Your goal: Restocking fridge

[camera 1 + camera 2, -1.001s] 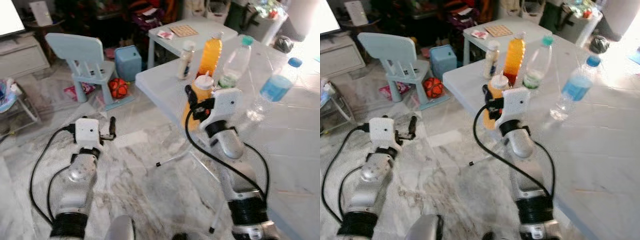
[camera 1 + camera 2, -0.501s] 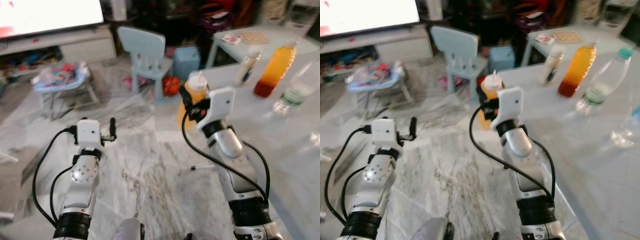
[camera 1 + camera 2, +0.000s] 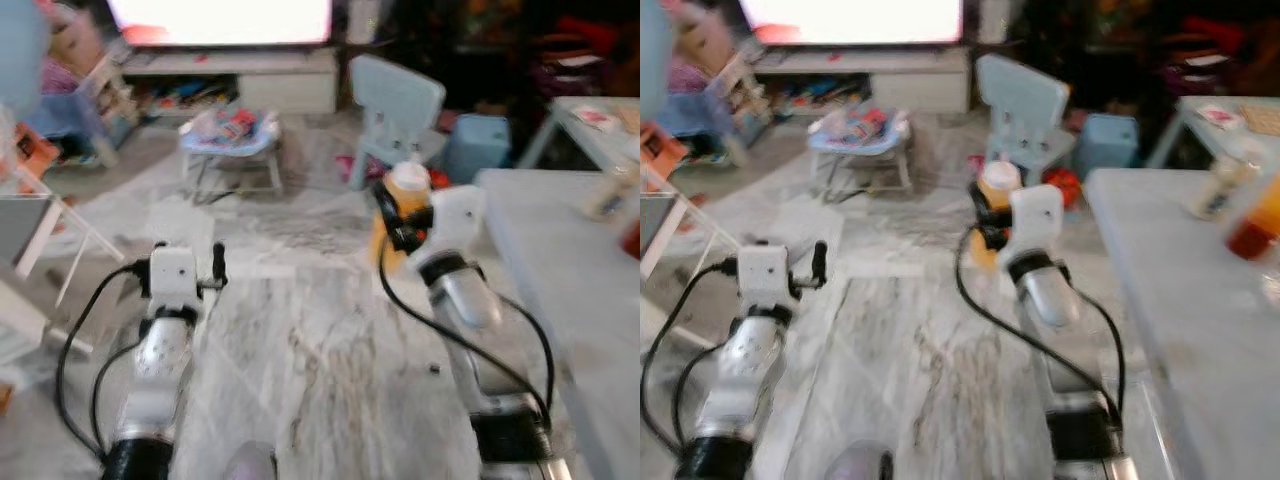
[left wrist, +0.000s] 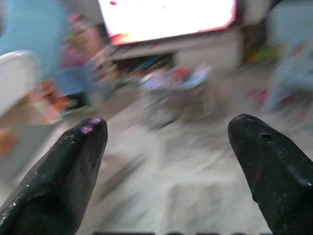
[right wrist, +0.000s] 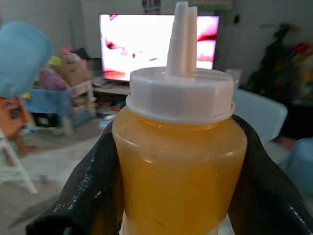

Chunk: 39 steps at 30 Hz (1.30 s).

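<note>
Above the marble floor [image 3: 320, 370], just left of the white worktop [image 3: 560, 250], the right hand [image 5: 178, 166] is carrying a squeeze bottle [image 5: 178, 161], upright, filled nearly to the shoulder with cloudy orange-yellow liquid. Both black fingers [image 5: 85, 196] are pressing against its sides, clamped tight. White cap and closed nozzle are sitting on top. Left hand [image 4: 166, 171] is hovering over the floor, fingers spread wide, gripping nothing. Beyond: pale blue child's chair [image 3: 398, 105], bright TV screen [image 3: 220, 15], baby bouncer [image 3: 230, 135]. Head views are blurring
</note>
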Motion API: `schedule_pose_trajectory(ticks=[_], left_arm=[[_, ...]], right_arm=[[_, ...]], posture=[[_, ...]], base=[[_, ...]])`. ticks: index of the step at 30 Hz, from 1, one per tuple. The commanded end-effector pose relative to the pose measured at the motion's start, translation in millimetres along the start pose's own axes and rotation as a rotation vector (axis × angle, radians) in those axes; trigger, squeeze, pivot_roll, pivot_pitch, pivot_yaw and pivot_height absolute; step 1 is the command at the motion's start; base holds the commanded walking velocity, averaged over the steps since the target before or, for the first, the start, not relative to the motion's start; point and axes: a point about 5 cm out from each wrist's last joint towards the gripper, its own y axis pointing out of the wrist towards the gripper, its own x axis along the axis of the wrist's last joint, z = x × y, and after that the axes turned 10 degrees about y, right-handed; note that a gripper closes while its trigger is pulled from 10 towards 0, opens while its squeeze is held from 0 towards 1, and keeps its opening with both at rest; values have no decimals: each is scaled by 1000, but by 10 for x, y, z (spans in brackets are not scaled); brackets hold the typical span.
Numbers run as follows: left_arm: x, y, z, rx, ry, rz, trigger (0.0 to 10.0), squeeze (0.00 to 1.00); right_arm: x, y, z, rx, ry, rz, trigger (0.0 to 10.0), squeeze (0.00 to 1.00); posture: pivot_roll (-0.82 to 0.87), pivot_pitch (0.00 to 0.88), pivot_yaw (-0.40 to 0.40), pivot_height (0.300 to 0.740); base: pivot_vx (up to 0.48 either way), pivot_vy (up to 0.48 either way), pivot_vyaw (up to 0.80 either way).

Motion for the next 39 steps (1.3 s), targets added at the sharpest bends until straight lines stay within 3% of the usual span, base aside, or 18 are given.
schedule_pose_trajectory(ticks=[1, 13, 25, 39], left_arm=[[56, -28, 12, 11, 10, -26, 10000, 0], [-72, -216, 54, 59, 8, 22, 10000, 0], [24, -62, 149, 98, 6, -26, 10000, 0], [46, -52, 107, -4, -12, -36, 10000, 0]], right_arm=[[38, -31, -103, -30, -29, -18, 10000, 0], [-33, -31, -206, -47, -47, 11, 10000, 0], [-19, 76, -31, 56, -23, 6, 10000, 0], [-10, 125, -4, 73, -32, -3, 10000, 0]], posture=[[69, 15, 10, 740], [93, 19, -3, 740], [96, 16, -15, 740], [96, 21, -14, 740]], base=[[0, 480, 800], [0, 480, 800], [0, 480, 800], [112, 433, 800]])
